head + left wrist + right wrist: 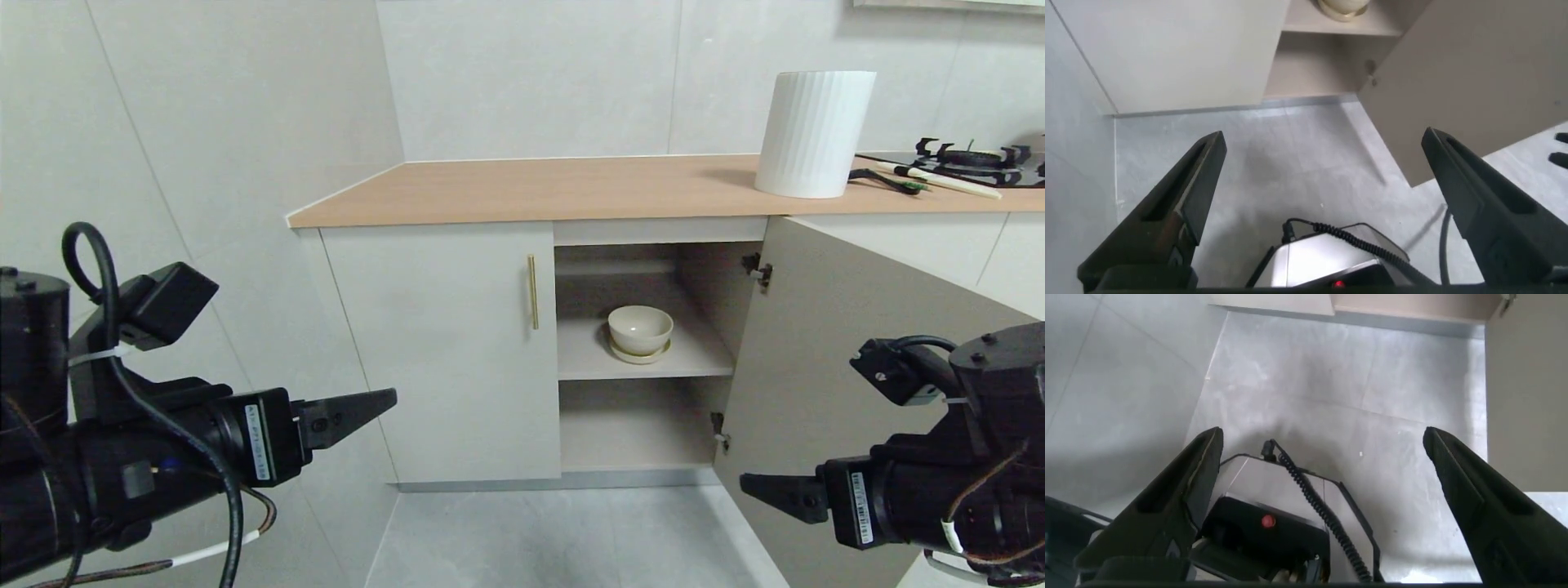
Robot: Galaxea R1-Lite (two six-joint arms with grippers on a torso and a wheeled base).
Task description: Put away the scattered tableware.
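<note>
Bowl [640, 328] sits on its plate [639, 354] on the open cupboard's shelf [702, 359], so I judge it stowed. My left gripper [388, 400] and right gripper [747, 483] hang low, empty, jaws spread. Next I'd probably fetch the chopsticks [939, 180] from the counter [531, 188], minding the swung-out door [816, 327] beside my right arm.

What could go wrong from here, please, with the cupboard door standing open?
1. The open door stands close beside the right gripper; a sideways swing of that arm could strike it.
2. The chopsticks lie next to the white container on the counter, so a reach for them might knock it over.
3. The bowl sits on a plate on the shelf; pushing more tableware in could nudge the stack.
</note>
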